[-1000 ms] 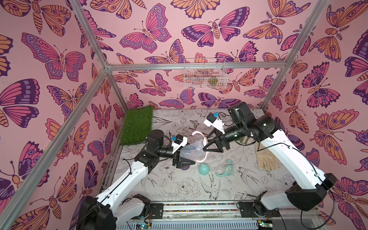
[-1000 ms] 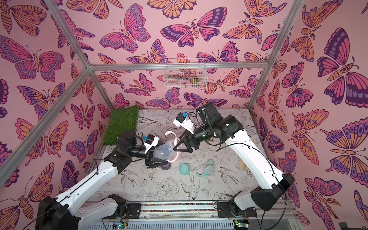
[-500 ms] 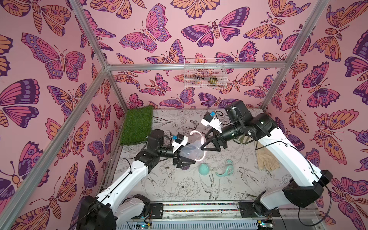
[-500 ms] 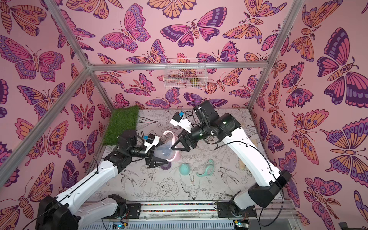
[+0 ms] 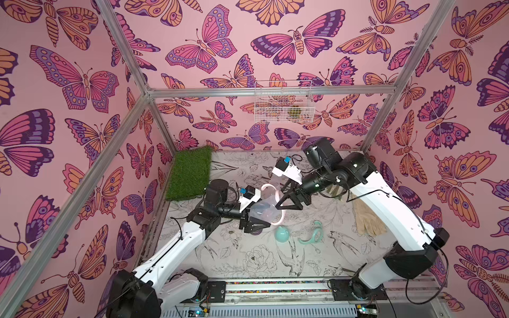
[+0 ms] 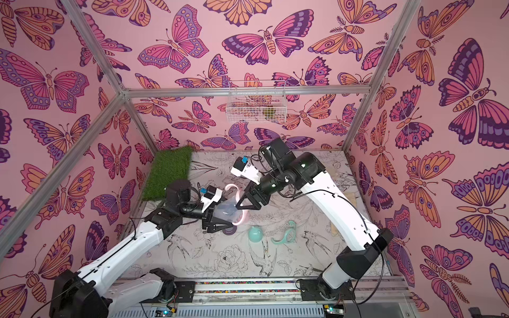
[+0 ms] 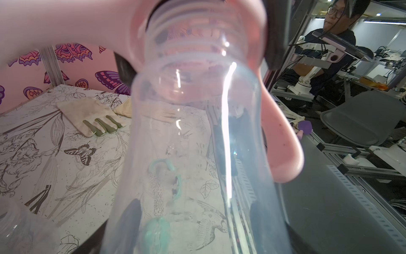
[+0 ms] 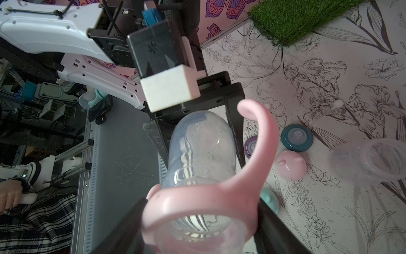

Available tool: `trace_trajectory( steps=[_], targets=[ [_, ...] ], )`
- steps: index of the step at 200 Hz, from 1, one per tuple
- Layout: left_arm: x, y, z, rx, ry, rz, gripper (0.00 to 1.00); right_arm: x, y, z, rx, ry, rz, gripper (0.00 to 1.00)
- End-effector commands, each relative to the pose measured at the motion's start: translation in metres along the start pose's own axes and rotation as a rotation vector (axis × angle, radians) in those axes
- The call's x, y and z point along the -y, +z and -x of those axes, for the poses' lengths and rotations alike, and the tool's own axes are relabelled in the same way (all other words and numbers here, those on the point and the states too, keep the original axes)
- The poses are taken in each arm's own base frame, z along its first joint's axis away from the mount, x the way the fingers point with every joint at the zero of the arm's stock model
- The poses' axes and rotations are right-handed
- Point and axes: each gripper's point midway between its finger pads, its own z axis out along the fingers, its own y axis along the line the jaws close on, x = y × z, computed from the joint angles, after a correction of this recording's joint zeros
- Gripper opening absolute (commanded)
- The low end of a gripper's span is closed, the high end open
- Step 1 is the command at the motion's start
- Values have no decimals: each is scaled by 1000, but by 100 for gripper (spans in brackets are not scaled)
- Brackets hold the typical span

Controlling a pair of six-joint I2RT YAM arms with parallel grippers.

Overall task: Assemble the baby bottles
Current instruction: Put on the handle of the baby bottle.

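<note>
My left gripper point(image 5: 254, 224) point(image 7: 195, 220) is shut on the body of a clear baby bottle point(image 5: 263, 210) point(image 6: 225, 210) point(image 7: 197, 132), held tilted above the table. A pink twin-handled ring point(image 5: 268, 188) point(image 8: 219, 198) sits round the bottle's threaded neck. My right gripper point(image 5: 287, 202) point(image 8: 200, 228) is shut on that ring, a finger on each side. On the table lie a teal dome cap point(image 5: 282, 236), a teal handle ring point(image 5: 312, 235), a pink dome cap point(image 8: 291, 165), a teal nipple collar point(image 8: 296, 137), a purple collar point(image 8: 251, 146) and a second clear bottle point(image 8: 371, 160).
Beige gloves point(image 5: 367, 217) lie under my right arm at the right. A green grass mat point(image 5: 190, 173) covers the back left corner. A white wire basket point(image 5: 283, 106) hangs on the back wall. The loose parts crowd the table beneath both grippers.
My right gripper has moved a little to the left with the pink ring, closer onto the bottle's neck. The left arm and the bottle have stayed put.
</note>
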Motion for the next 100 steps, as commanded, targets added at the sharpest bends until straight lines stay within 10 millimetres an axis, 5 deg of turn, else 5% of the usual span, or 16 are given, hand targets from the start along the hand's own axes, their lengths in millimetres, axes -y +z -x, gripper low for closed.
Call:
trace_trajectory(
  steps=[1, 100],
  targets=[
    [2, 1, 13, 15, 67, 10, 0, -1, 15, -4, -52, -16, 10, 46],
    [8, 4, 7, 6, 104, 5, 0, 0, 14, -1, -80, -35, 12, 47]
  ],
)
